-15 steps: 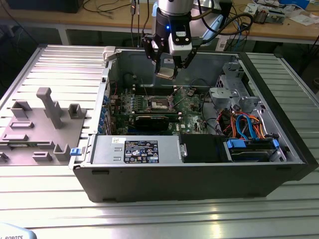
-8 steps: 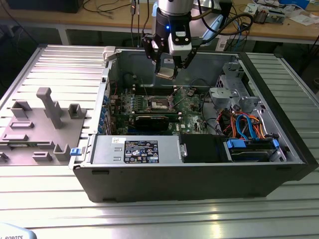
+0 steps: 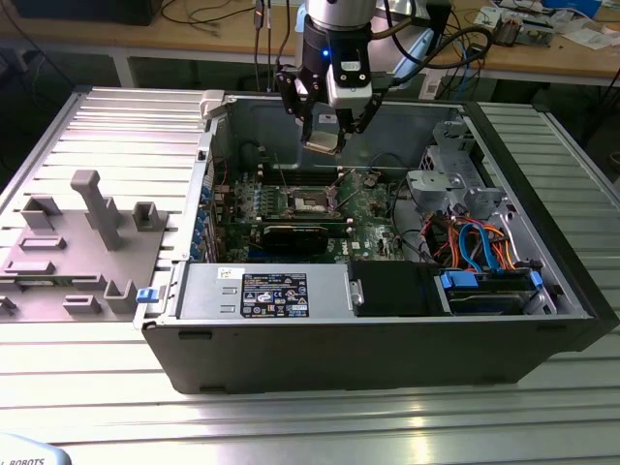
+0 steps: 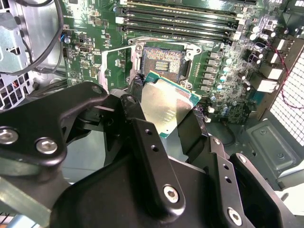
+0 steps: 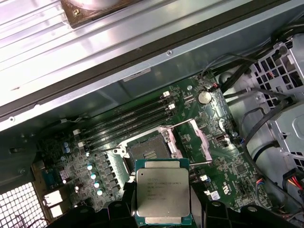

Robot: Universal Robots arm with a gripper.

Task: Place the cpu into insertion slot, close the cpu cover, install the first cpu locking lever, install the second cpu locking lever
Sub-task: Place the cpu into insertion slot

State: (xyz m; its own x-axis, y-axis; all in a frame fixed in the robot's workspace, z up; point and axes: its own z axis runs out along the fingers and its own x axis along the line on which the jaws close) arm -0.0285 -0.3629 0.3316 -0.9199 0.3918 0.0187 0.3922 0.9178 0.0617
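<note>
Nearest, bare slats of metal table [image 3: 310, 431], carrying an open computer case [image 3: 339, 358]. On the same slats, to the exterior view's left of the case, grey plastic fixture tray [image 3: 68, 262]. Just inside the case's near wall, grey labelled power supply [image 3: 262, 294]; toward the exterior view's right, drive bay with blue cables [image 3: 480, 242]. Farther in, green motherboard [image 3: 373, 208] lying flat on the case floor, with the insertion slot [image 3: 312, 201] near its middle, dark and uncovered. Beside the slot in the first wrist view, cpu cover [image 5: 199, 137] tipped up and open, with two thin locking levers [image 5: 178, 124] raised alongside. Over the board, above the slot, gripper [image 3: 325, 136] pointing down, narrowed on the cpu [image 3: 323, 145] and pinching it by two opposite edges. Chip held clear of the board, not touching the socket, and tilted in the exterior view. In both wrist views, seen just short of the slot's edge, silvery face showing, with long black memory slots [image 5: 128, 118] beyond. Farthest back, wooden workbench [image 3: 194, 34] strewn with cables.
</note>
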